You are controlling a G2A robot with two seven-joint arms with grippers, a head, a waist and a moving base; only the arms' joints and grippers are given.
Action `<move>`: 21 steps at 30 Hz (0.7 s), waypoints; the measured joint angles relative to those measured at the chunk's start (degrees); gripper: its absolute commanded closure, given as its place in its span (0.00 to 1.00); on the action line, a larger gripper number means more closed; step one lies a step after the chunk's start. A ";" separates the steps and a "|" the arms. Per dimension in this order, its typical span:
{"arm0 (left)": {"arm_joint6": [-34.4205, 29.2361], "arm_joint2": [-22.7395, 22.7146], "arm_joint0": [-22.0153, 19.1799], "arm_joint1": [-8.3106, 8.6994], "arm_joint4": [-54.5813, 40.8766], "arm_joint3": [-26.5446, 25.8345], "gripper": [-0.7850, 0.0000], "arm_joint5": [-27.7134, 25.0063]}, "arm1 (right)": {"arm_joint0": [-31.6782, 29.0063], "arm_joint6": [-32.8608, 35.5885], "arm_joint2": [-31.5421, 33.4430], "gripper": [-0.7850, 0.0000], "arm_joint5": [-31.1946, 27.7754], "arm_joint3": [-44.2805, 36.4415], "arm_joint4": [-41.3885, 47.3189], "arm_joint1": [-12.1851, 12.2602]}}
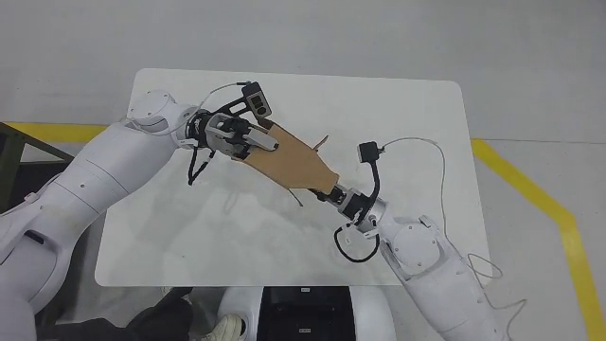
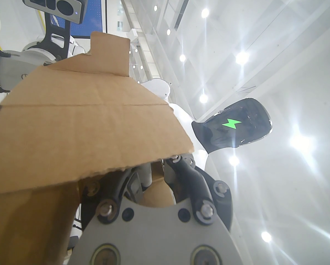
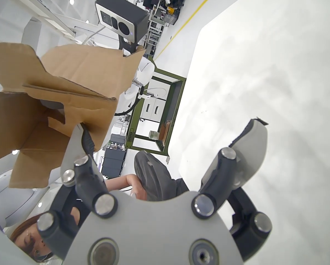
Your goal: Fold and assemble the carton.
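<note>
Carton (image 1: pixel 289 159): brown cardboard opened out into a hollow box shape, only partly folded, lying on a slant across the centre of the top view, its upper-left end at the left hand (image 1: pixel 254 142) and its lower-right end at the right hand (image 1: pixel 329 189). It is held up over the white table (image 1: pixel 407 104), not resting on it. A small flap (image 1: pixel 325 138) stands up from its upper edge. Left wrist view: a broad panel fills the left half of the frame, one crease running straight across it, and a narrow tab (image 2: pixel 109 53) juts from the panel's far end at upper left. The panel's torn-looking edge lies over the left hand's fingertips, with more cardboard showing between the finger links, so the left hand is clamped on that end of the carton. Right wrist view: the carton sits at left of frame, flaps bent at different angles and hollow on the near side. The right hand is spread wide; one finger (image 3: pixel 82 139) touches the carton's lower edge, the other finger (image 3: pixel 253 136) stands well apart over the table at right of frame. Each arm carries a dark wrist camera near its hand, one (image 1: pixel 256 104) at upper left of the carton, one (image 1: pixel 367 152) at lower right. A yellow floor line (image 1: pixel 540 189) runs past the table at right of frame.
</note>
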 measured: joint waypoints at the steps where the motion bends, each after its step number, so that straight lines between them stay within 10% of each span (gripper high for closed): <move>1: 0.00 0.00 0.00 0.00 0.00 0.00 1.00 0.00 | -0.13 0.05 0.29 0.00 -0.44 -0.07 0.50 0.05; 21: 0.00 0.00 0.00 0.00 0.00 0.00 1.00 0.00 | -2.97 3.95 5.08 0.00 -7.11 0.96 9.50 1.14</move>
